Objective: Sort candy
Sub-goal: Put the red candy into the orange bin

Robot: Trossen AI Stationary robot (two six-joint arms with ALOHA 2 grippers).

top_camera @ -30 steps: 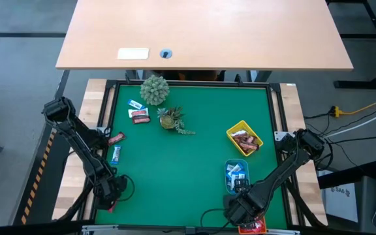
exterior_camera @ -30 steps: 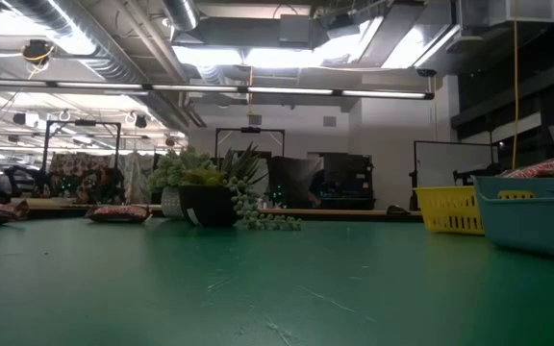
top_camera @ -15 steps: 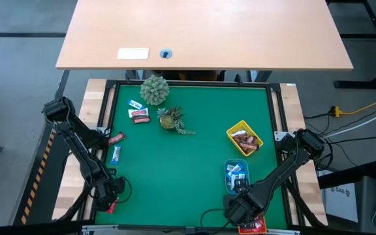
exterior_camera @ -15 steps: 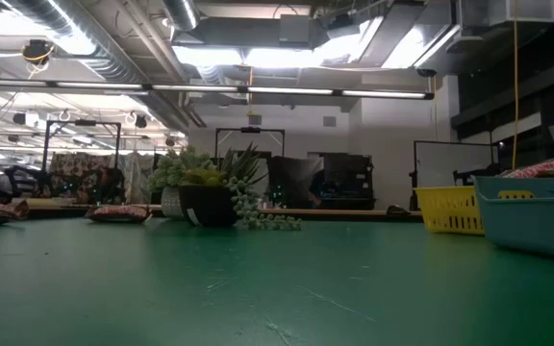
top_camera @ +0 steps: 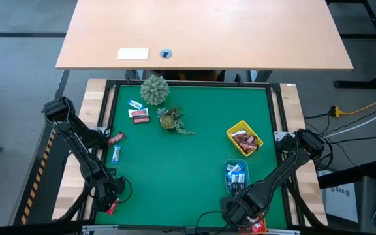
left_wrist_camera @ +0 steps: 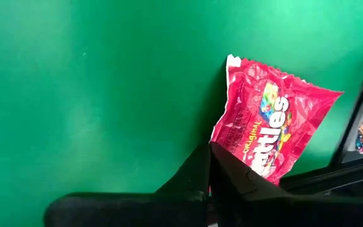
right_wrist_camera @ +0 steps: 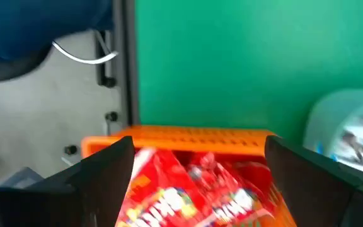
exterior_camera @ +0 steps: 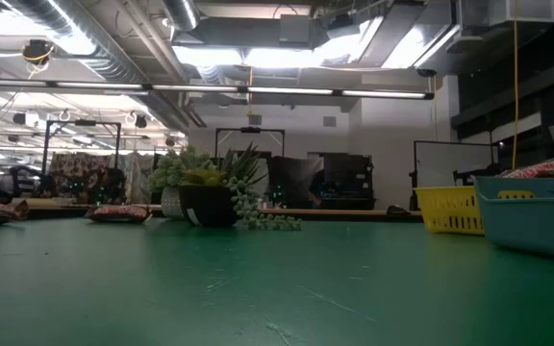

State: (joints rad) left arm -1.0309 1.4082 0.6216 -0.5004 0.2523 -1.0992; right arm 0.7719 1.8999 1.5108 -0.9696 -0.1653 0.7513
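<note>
green mat [top_camera: 188, 156]: l hand [left_wrist_camera: 210, 165] clenched on red packet [left_wrist_camera: 271, 129]; r hand [right_wrist_camera: 197, 165] spread over orange tray [right_wrist_camera: 188, 139]

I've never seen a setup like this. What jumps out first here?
The bright green table framed by two dark arms at its near corners. The left pincer is pinched shut on a shiny red candy packet at the near left corner, while the right pincer hangs open over an orange tray of red packets. Toward the back sit two small plants, with a yellow tray and a blue tray at right.

green table [top_camera: 188, 163], scattered candy [top_camera: 138, 113], trays [top_camera: 243, 138], plants [top_camera: 154, 89]
</note>
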